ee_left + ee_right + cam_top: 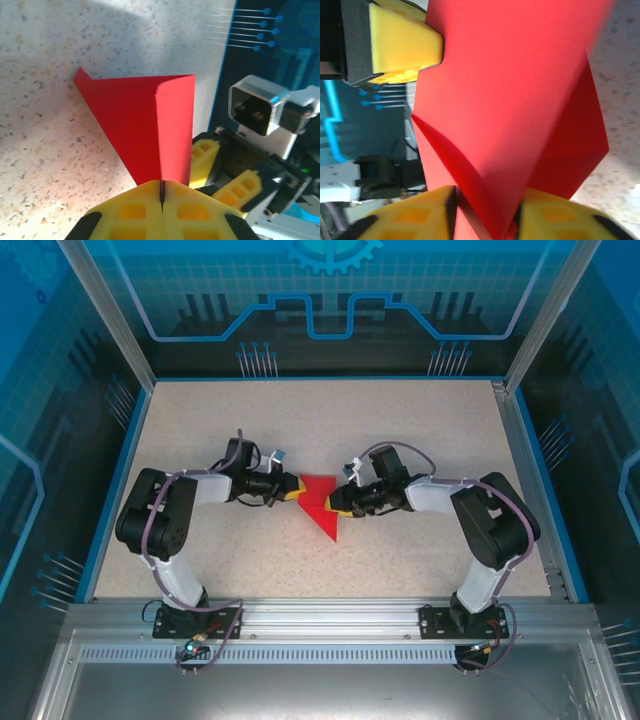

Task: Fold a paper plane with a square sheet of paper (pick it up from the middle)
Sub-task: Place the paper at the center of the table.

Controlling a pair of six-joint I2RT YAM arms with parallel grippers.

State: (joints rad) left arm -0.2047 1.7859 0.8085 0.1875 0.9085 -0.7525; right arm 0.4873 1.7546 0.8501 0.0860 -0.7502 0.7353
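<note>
Bright red sheet of paper, already creased into a jagged pointed shape, at the middle of the table, caught between two claws. Long axis running from 11 o'clock down to a sharp tip at 5 o'clock in the overhead view, tip toward the near edge. Left claw at the paper's 9 o'clock, clenched tight on the upper edge, yellow fingers pressed together with only the thin red fold between them. Right claw at the paper's 3 o'clock, against the lower half, jaws parted with a loose flap of paper passing between, not pinched flat. Both equally near, nose to nose across the sheet; only the left judged to have a firm hold. Probably mid-fold, dart shape not yet made; next crease likely to turn on that 11-to-5 line. Pale speckled tabletop, flat and matte, paper well apart from every wall. Blue printed walls with metal posts from 9 through 12 to 3 o'clock, metal rail and arm bases at 6 o'clock.
</note>
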